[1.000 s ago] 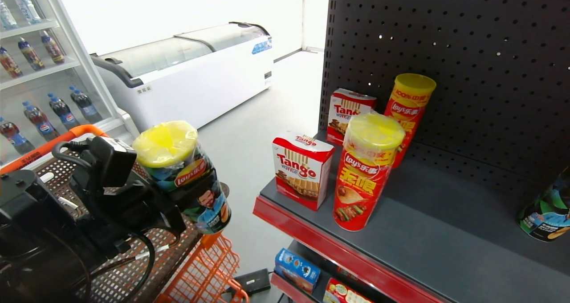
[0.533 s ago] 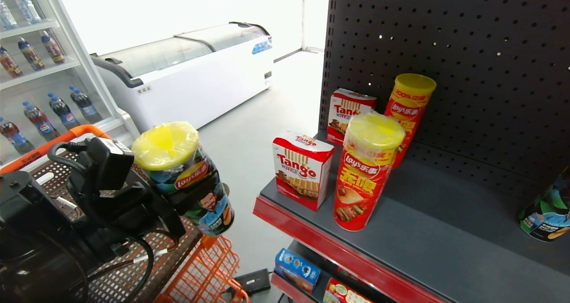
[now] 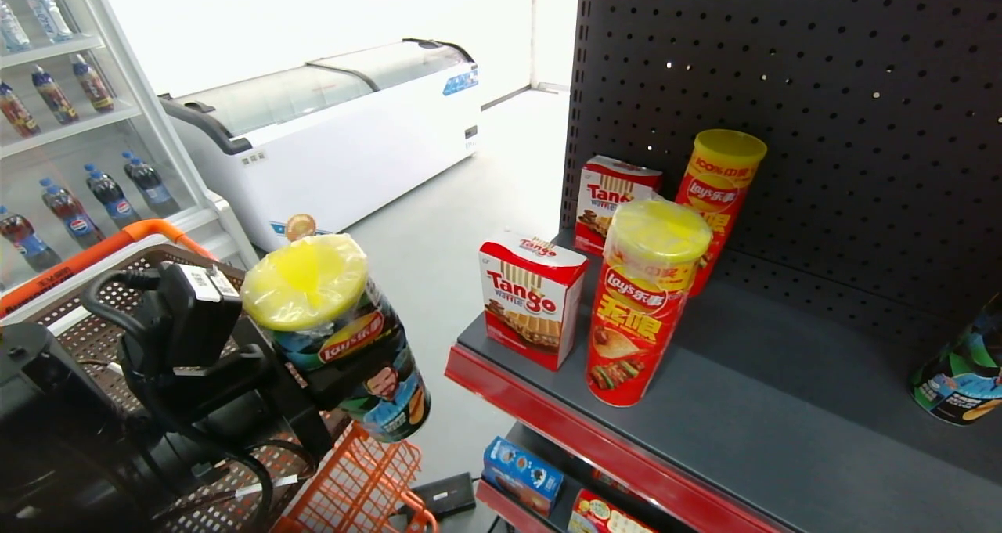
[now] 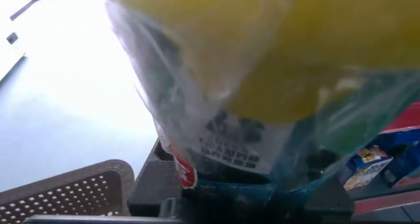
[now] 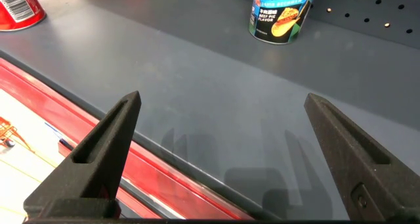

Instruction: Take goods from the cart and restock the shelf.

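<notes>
grips green chip can (image 3: 333, 322) in left gripper (image 3: 338, 384), lower and rightward in frame versus before. spreads right gripper (image 5: 222, 104) wide, empty, over shelf (image 5: 164, 53). crops second can (image 3: 961, 376) at right edge.

Quick count. Blue-green cardboard chip can with a yellow plastic lid (image 3: 344, 337): one clamped in the left gripper (image 3: 329, 376), plus a second blue-green can (image 3: 959, 376) well off to that gripper's right, so two. Red cardboard chip cans with yellow lids: two, front one (image 3: 650, 306) and back one (image 3: 716, 189). Red-and-white wafer boxes: two, near one (image 3: 531, 298) and far one (image 3: 614, 196). Orange wire shopping cart (image 3: 360, 478) below the gripper: one.
</notes>
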